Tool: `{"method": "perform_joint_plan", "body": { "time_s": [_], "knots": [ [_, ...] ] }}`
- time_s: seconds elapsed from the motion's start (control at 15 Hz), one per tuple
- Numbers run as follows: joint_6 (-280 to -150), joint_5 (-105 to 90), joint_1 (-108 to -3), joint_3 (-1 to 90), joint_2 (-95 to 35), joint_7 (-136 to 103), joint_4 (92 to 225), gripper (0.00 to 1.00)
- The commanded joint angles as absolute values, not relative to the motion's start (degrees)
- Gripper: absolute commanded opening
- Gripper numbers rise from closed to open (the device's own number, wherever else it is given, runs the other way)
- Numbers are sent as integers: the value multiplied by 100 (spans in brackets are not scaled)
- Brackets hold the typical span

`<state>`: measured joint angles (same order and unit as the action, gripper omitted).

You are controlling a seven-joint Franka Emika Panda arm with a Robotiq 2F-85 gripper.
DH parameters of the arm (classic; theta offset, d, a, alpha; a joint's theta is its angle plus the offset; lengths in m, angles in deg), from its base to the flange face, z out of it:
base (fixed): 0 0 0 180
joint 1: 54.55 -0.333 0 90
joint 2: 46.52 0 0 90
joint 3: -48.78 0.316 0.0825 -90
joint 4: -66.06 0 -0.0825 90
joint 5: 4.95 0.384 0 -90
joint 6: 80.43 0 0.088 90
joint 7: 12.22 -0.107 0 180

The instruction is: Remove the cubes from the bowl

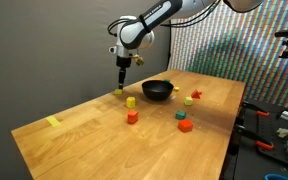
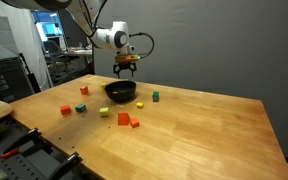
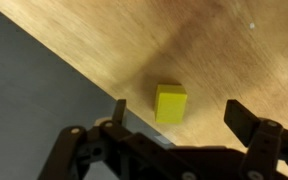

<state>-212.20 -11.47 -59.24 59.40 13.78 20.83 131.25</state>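
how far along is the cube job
Still under way, it seems: several cubes lie on the table around the bowl. In hand: nothing; the open gripper hangs over a yellow cube lying on the wood. Left: maybe the cubes on the table, as no cube shows in the bowl, though its dark inside is hard to read.

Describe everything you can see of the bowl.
The bowl is small, round, fairly deep and black, dark inside and out; its material cannot be told. It stands upright on the wooden table, touching nothing else. No cube shows inside it. Loose cubes lie around it, all apart from it.
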Motion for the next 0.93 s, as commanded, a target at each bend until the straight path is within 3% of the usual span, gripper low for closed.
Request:
{"method": "perform_joint_plan", "body": {
  "time_s": [0.0, 0.07, 0.6, 0.87],
  "knots": [
    [-20539, -1100, -6089, 6012, 2141, 2298, 11805, 93],
    [-20379, -1084, -6125, 6013, 2278, 2329, 11580, 74],
    [-20104, -1049, -6227, 5880, 2802, 2169, 10796, 11],
    [-20306, -1151, -6119, 5836, 2533, 2023, 11305, 16]
  ]
}}
